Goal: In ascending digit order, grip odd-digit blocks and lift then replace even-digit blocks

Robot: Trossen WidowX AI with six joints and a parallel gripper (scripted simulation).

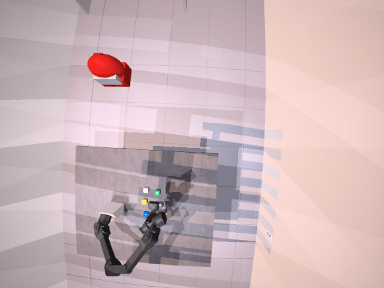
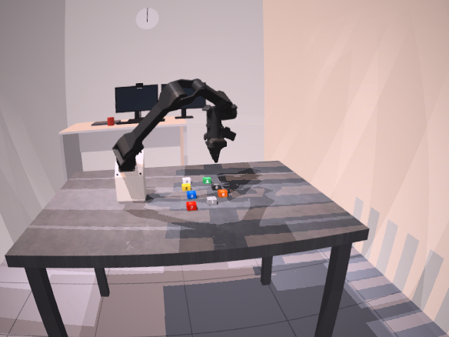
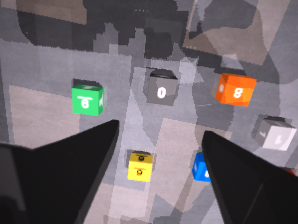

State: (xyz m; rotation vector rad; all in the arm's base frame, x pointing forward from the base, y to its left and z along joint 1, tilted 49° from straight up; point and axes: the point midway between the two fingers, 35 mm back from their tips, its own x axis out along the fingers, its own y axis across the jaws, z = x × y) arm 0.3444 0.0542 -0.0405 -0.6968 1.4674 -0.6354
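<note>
My gripper [image 2: 216, 161] [image 3: 161, 131] is open and empty, pointing down high above the blocks. The dark block showing 0 [image 2: 216, 187] [image 3: 161, 90] stands on the table. Beside it are the orange block showing 8 [image 2: 222, 193] [image 3: 236, 90] and the green block [image 1: 158, 192] [image 3: 87, 101], which seems to show 9. The yellow block [image 1: 144, 201] [image 3: 140, 167] and the blue block [image 1: 145, 214] [image 3: 201, 168] have unclear digits. A light grey block [image 2: 211, 200] [image 3: 278, 135] seems to show 1, a red block [image 2: 191, 206] 7. The white block's [image 1: 146, 190] [image 2: 186, 180] digit is unreadable.
The blocks stand close together on the grey table [image 1: 95, 177] [image 2: 96, 238], near the arm's white base [image 2: 131, 186]. A desk [image 2: 88, 128] with monitors is behind the table. A red chair-like object [image 1: 105, 66] stands away on the floor. Striped shadows cross the table.
</note>
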